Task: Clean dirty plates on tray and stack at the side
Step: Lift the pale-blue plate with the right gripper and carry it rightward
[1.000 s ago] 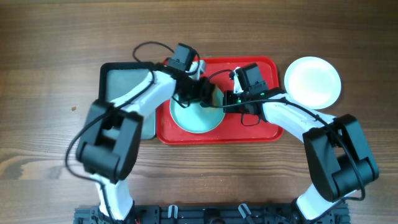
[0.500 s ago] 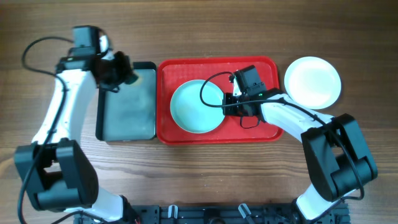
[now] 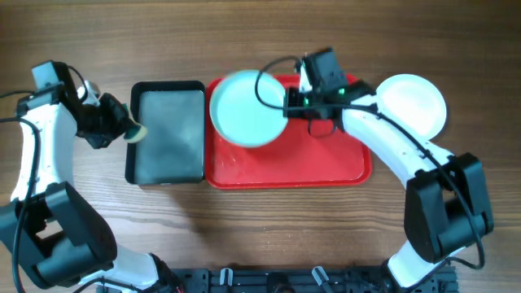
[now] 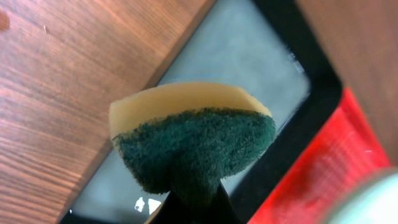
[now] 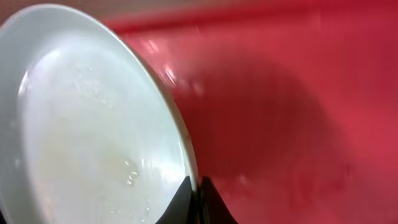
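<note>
Two plates were in view. The right tool [image 3: 288, 102] was pinched shut on the right rim of the aqua plate [image 3: 244, 110], holding it tilted over the far-left corner of the red tray [image 3: 326, 167]. The white plate [image 3: 409, 106] lay on the worktop [image 3: 326, 236] just beyond the tray's right edge, on the right arm's side, so stacking probably called for a rightward carry. The left tool [image 3: 114, 126], clamped on the sponge [image 4: 193, 143], hung left of the black tray [image 3: 167, 138].

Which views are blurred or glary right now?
Overhead: evenly lit, but right gripper and aqua plate motion-blurred. Left wrist: sponge crisp, red tray corner soft behind it. Right wrist: same tray smeared, small glints on the aqua plate.
</note>
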